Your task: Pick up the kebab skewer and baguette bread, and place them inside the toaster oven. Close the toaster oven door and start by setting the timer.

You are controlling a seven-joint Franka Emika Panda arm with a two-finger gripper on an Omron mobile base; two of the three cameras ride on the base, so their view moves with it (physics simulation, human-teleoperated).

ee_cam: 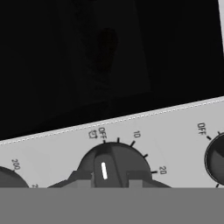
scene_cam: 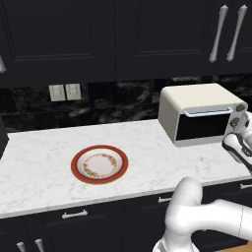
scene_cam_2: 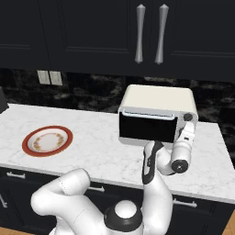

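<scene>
Gripper clamped on timer knob at toaster oven right side, pointer at OFF, door shut.

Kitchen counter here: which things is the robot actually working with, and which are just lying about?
Part of the job:
- boxy cream-white toaster oven
- its dark glass door, closed
- dark round timer knob, pointing at OFF
- gripper, shut on the knob

Just lying about:
- round red-rimmed patterned plate
- white wall outlets
- black cabinets with silver handles
</scene>
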